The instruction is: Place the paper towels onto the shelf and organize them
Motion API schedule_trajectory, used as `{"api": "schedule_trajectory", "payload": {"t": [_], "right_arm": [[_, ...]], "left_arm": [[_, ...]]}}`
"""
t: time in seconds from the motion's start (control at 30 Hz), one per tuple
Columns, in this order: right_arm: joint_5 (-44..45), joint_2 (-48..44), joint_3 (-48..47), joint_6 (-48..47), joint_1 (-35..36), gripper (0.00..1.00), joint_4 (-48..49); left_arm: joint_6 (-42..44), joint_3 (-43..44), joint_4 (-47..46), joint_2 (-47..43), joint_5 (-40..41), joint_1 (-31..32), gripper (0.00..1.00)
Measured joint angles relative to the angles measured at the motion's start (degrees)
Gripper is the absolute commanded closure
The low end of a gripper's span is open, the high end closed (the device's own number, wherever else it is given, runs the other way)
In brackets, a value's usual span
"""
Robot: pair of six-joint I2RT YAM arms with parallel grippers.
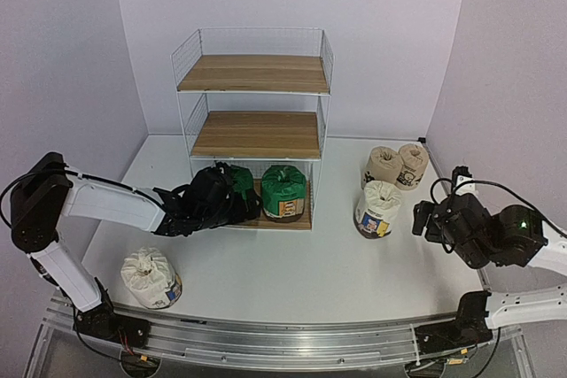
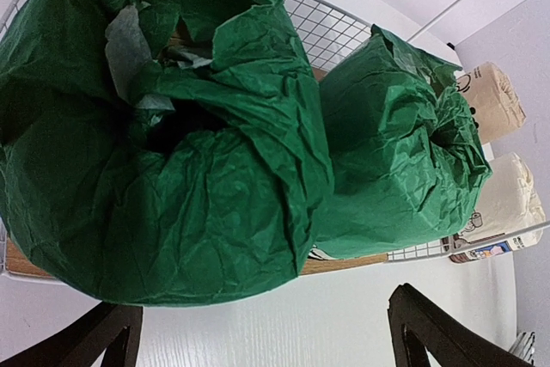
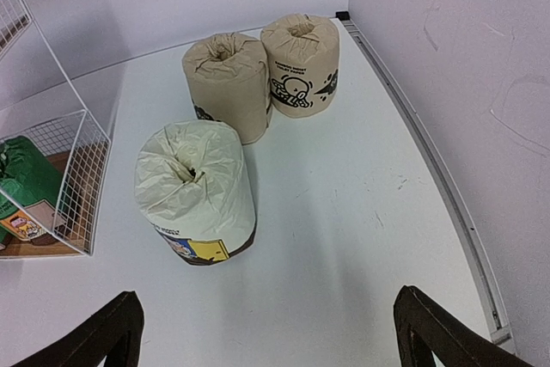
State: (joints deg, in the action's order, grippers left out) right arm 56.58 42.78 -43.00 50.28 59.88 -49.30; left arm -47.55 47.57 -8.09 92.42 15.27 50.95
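The shelf (image 1: pixel 254 73) stands at the table's back centre. Two green paper towels stand on its bottom board, left (image 2: pixel 155 152) and right (image 1: pixel 283 190). My left gripper (image 1: pixel 232 203) is open at the left green roll, which lies just beyond its spread fingers (image 2: pixel 438 333). A white roll (image 1: pixel 377 209) and two tan rolls (image 1: pixel 384 165) (image 1: pixel 413 165) stand right of the shelf. My right gripper (image 1: pixel 423 219) is open and empty, just right of that white roll (image 3: pixel 196 191). Another white roll (image 1: pixel 151 278) stands at the front left.
The shelf's middle and top boards carry nothing. Its white wire side panel (image 3: pixel 86 178) is left of the right-hand rolls. A wall (image 3: pixel 447 83) runs close along the table's right edge. A metal rail (image 1: pixel 292 343) crosses the near edge.
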Motion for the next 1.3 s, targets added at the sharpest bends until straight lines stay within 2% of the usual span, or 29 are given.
{"api": "schedule_trajectory", "payload": {"t": [0.23, 0.4, 0.47, 0.6, 0.8, 1.07, 1.3], "right_arm": [[-0.29, 2.41, -0.32, 1.35, 0.00, 0.02, -0.03], [-3.74, 8.85, -4.33, 4.65, -1.64, 0.02, -0.07], [-7.76, 13.15, -7.07, 5.42, -5.67, 0.02, 0.14], [-17.64, 23.00, -11.89, 5.97, -18.25, 0.02, 0.94], [-31.11, 34.12, -18.59, 2.79, -29.45, 0.07, 2.18], [-45.24, 41.20, -20.65, -2.24, -37.27, 0.24, 7.16], [-48.88, 43.74, -20.59, -4.40, -40.09, 0.26, 8.99]], "left_arm": [[-0.06, -0.16, 0.06, -0.22, -1.41, -0.05, 0.00], [-1.13, -3.30, 2.98, -7.06, -2.74, 1.27, 0.00], [-1.86, -4.31, 5.10, -11.09, -2.20, 3.37, 0.00], [-3.63, -4.98, 10.29, -19.10, -1.77, 8.14, 0.00], [-6.11, -7.63, 15.48, -26.37, -1.74, 8.64, 0.00], [-6.98, -9.46, 19.63, -29.00, -1.47, 8.64, 0.00], [-7.13, -9.46, 20.32, -29.31, -1.07, 8.64, 0.00]]}}
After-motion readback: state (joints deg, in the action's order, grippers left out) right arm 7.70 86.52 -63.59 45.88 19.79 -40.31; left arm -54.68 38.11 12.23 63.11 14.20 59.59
